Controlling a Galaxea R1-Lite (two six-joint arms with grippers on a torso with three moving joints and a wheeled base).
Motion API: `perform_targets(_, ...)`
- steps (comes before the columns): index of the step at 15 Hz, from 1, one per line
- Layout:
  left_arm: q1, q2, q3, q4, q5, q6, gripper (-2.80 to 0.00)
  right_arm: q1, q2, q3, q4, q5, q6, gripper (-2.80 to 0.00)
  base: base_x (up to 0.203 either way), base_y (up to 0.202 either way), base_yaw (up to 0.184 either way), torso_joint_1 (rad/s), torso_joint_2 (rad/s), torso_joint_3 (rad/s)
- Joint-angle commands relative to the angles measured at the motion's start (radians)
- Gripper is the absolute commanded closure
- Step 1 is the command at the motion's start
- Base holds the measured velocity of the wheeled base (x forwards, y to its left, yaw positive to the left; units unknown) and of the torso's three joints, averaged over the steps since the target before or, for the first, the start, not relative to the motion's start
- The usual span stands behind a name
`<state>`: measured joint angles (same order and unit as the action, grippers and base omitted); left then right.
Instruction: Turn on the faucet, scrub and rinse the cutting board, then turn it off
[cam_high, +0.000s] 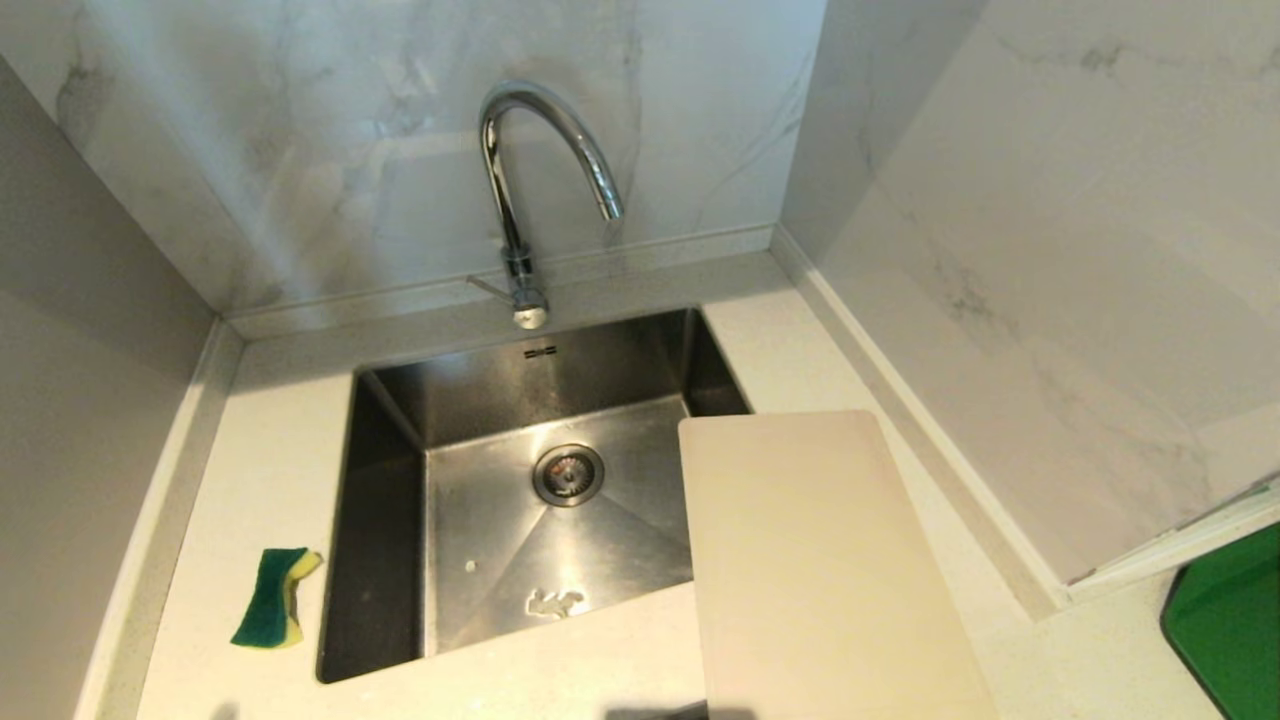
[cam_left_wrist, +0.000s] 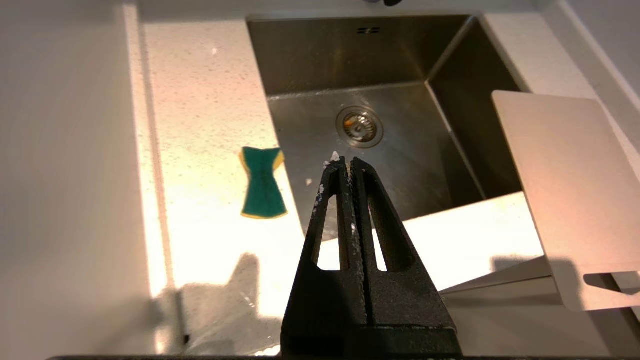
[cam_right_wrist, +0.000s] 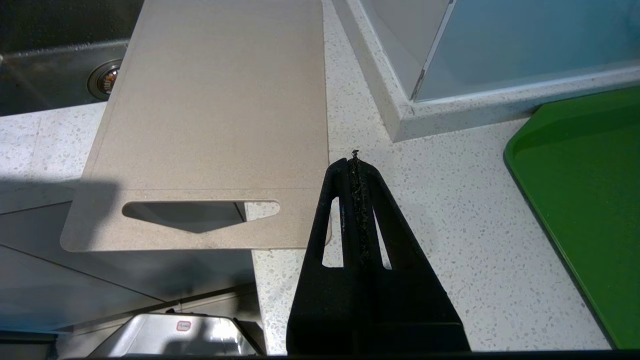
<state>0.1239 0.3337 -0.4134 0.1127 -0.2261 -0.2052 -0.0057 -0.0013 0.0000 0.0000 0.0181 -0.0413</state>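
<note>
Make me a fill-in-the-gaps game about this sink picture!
1. The sponge is yellow and ____.
2. One corner of the cutting board hangs over the ____.
3. The faucet has ____ water coming out.
4. The left gripper and the right gripper are both ____.

Missing words: green; sink; no; shut

A glossy chrome faucet (cam_high: 530, 190) stands over a brushed steel sink (cam_high: 600, 540). The board (cam_high: 820, 570) is matt cream plastic with a finely grained face; the counter (cam_high: 250, 480) is smooth speckled white stone. The walls (cam_high: 1050, 250) are polished marble-look panels.
</note>
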Motion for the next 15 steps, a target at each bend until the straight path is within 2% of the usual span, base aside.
perform_targets(1, -0.01, -0.053, 0.146, -0.12, -0.004, -0.007, 0.0, 0.0, 0.001, 0.0, 0.0, 0.0, 0.0, 0.0, 0.0, 0.0, 0.0, 0.0, 0.0, 0.0)
perform_targets(3, -0.033, -0.054, 0.244, -0.212, -0.024, -0.013, 0.0, 0.0, 0.001, 0.0, 0.0, 0.0, 0.001, 0.0, 0.0, 0.0, 0.0, 0.0, 0.0, 0.0)
perform_targets(5, -0.137, -0.057, 0.27, -0.218, -0.033, -0.015, 0.0, 0.0, 0.001, 0.0, 0.0, 0.0, 0.0, 0.0, 0.0, 0.0, 0.0, 0.0, 0.0, 0.0)
perform_targets(6, -0.163, -0.07, 0.289, -0.218, -0.007, -0.011, 0.0, 0.0, 0.001, 0.0, 0.0, 0.0, 0.0, 0.0, 0.0, 0.0, 0.0, 0.0, 0.0, 0.0)
perform_targets(10, -0.135, -0.204, 0.35, -0.218, 0.054, -0.002, 0.0, 0.0, 0.001, 0.0, 0.0, -0.001, 0.0, 0.0, 0.0, 0.0, 0.0, 0.0, 0.0, 0.0)
perform_targets(13, -0.126, -0.337, 0.403, -0.199, 0.201, 0.087, 0.0, 0.0, 0.001, 0.0, 0.0, -0.001, 0.0, 0.0, 0.0, 0.0, 0.0, 0.0, 0.0, 0.0)
perform_targets(15, -0.125, -0.334, 0.414, -0.265, 0.244, 0.136, 0.0, 0.0, 0.001, 0.002, 0.0, -0.003, -0.002, 0.0, 0.0, 0.0, 0.0, 0.0, 0.0, 0.0)
